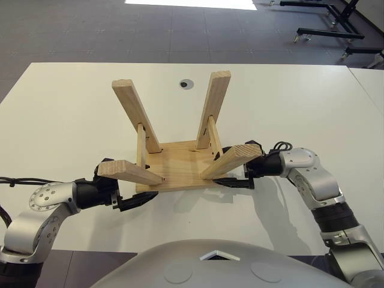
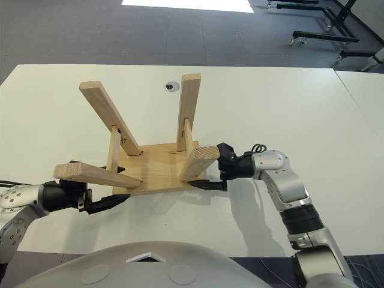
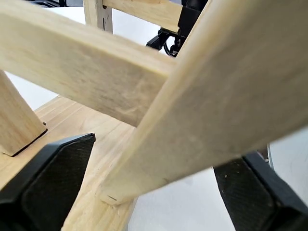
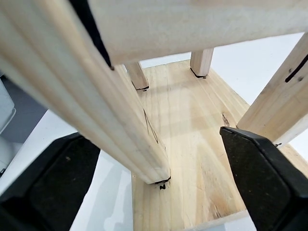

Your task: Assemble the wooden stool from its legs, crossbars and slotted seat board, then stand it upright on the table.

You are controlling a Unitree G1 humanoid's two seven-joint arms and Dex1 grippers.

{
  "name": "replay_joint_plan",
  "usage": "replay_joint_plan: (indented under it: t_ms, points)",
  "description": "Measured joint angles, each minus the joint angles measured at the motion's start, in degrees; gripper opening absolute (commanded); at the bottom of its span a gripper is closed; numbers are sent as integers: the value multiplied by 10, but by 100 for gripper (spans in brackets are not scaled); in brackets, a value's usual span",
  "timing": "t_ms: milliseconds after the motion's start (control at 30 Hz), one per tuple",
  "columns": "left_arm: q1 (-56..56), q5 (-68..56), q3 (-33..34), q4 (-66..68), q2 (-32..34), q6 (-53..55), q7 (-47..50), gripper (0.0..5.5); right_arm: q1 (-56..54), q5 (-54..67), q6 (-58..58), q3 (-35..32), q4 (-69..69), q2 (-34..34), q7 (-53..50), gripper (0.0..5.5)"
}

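Observation:
The wooden stool lies upside down on the white table, its seat board (image 1: 180, 167) flat on the surface. Four legs splay upward: back left (image 1: 133, 114), back right (image 1: 215, 107), front left (image 1: 129, 173), front right (image 1: 233, 161). Thin crossbars (image 1: 142, 147) join the legs on each side. My left gripper (image 1: 139, 191) sits at the board's front left corner, open, its fingers (image 3: 48, 185) straddling the front left leg's base. My right gripper (image 1: 231, 175) is at the front right corner, open, with its fingers (image 4: 262, 185) on either side of the front right leg.
A small round grommet (image 1: 187, 84) is set in the table behind the stool. Another white table (image 1: 373, 84) adjoins at the right. Black wheeled frames (image 1: 327, 33) stand on the floor beyond. Bare tabletop (image 1: 66, 120) lies all around the stool.

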Motion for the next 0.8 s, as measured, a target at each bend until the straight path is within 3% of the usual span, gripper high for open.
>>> replay_joint_plan:
  t_ms: [500,800]
  points:
    - [-26,33,-21,52,22,-4,-21,163,-33,-5,-3,28,28,0,50,127]
    - [-73,41,-38,64,41,-3,-34,137,-32,19,64,14,-12,-19,48,121]
